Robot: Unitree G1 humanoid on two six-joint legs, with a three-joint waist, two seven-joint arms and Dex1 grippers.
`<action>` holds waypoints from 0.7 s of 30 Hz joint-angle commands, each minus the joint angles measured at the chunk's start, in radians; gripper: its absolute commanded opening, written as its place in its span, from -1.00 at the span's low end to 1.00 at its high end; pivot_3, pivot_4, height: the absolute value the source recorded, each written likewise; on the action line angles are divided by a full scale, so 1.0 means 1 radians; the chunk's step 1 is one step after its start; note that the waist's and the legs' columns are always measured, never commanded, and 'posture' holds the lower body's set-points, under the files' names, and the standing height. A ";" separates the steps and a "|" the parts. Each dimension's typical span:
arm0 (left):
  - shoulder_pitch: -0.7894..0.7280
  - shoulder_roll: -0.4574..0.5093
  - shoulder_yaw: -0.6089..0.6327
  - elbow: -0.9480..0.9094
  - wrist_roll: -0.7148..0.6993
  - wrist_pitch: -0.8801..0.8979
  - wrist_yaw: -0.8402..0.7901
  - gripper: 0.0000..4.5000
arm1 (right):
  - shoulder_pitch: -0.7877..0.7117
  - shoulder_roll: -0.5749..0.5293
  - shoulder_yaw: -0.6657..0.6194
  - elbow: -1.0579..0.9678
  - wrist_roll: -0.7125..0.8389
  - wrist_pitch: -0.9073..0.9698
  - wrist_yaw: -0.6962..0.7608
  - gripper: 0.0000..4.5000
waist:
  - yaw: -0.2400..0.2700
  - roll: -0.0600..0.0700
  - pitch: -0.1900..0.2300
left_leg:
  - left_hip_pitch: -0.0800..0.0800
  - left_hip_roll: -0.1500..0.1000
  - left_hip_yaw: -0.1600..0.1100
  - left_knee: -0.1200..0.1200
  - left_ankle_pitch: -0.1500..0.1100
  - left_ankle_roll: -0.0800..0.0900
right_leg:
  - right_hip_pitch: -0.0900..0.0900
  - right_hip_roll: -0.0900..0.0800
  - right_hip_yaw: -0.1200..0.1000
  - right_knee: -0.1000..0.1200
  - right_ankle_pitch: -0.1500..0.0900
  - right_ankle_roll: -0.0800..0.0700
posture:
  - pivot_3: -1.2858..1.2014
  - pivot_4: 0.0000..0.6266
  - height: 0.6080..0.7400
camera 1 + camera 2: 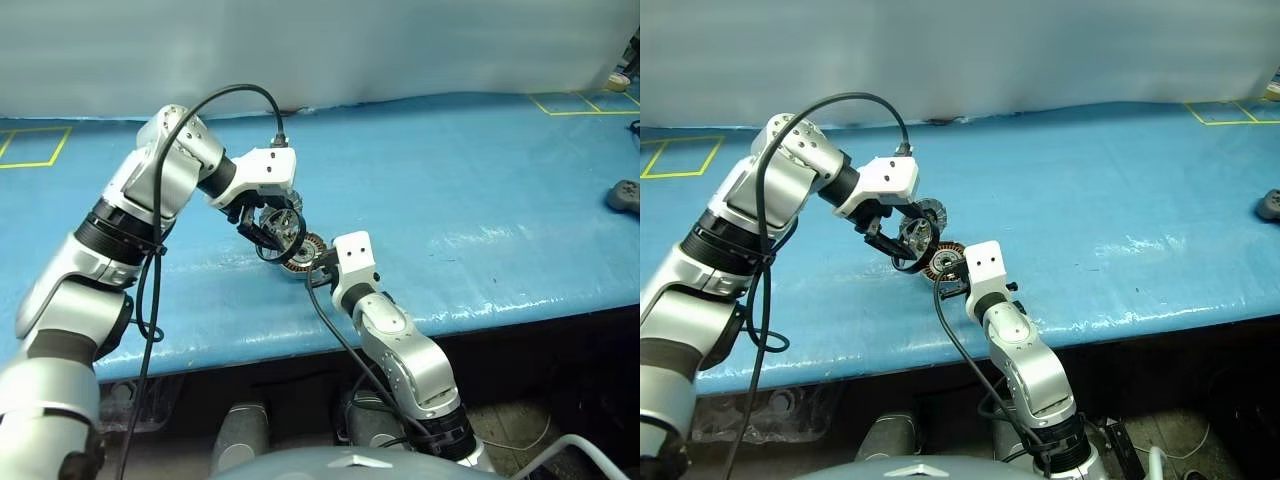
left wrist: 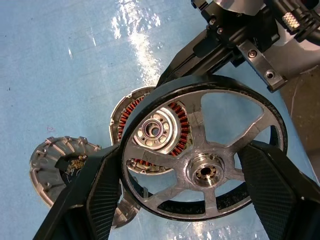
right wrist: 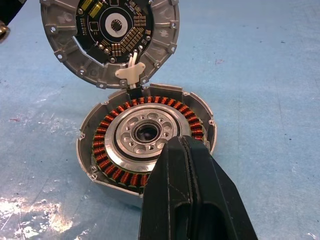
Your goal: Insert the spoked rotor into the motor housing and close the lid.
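Note:
The spoked rotor [image 2: 205, 172], a flat silver wheel with a small hub, hangs tilted just above the motor housing [image 3: 145, 135]. My left gripper [image 1: 272, 232] is shut on the rotor, one black finger [image 2: 100, 195] on each side of the rim. The housing is a round metal cup with copper windings around a silver centre and sits on the blue table. Its lid [image 3: 110, 35] lies swung open at the far edge, with the ribbed inner face and dark circuit centre showing. My right gripper [image 3: 180, 147] is shut, its tip at the housing's near rim.
The blue table cover [image 1: 480, 180] stretches wide to the right and behind. A grey object [image 1: 625, 195] lies at the far right edge. Yellow tape squares [image 1: 30, 145] mark the back corners. The table's front edge [image 1: 500, 315] runs beneath my right arm.

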 commanded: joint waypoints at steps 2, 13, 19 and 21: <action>0.049 -0.005 0.037 -0.067 -0.003 0.044 0.094 0.52 | 0.000 0.003 -0.001 -0.053 -0.007 -0.003 0.008 -1.00 | 0.001 0.000 0.000 | 0.000 0.000 0.000 0.000 0.000 0.000 | 0.000 0.000 0.000 0.000 0.000 0.000 | 0.03 -0.52 1.00; 0.172 -0.121 0.141 -0.134 -0.017 0.081 0.404 0.52 | 0.011 0.004 -0.003 -0.064 -0.016 0.011 0.014 -1.00 | 0.003 0.000 0.000 | 0.000 0.000 0.000 0.000 0.000 0.000 | 0.000 0.000 0.000 0.000 0.000 0.000 | 0.03 -0.52 1.00; 0.236 -0.159 0.157 -0.185 -0.019 0.079 0.507 0.52 | 0.022 0.002 -0.006 -0.077 -0.019 0.023 0.013 -1.00 | 0.004 0.000 0.000 | 0.000 0.000 0.000 0.000 0.000 0.000 | 0.000 0.000 0.001 0.000 0.000 0.000 | 0.03 -0.52 1.00; 0.256 -0.171 0.166 -0.196 -0.030 0.080 0.531 0.52 | 0.025 0.001 -0.010 -0.082 -0.020 0.027 0.013 -1.00 | 0.004 0.000 0.000 | 0.000 0.000 0.000 0.000 0.000 0.000 | 0.000 0.000 0.001 0.000 0.000 0.001 | 0.03 -0.52 1.00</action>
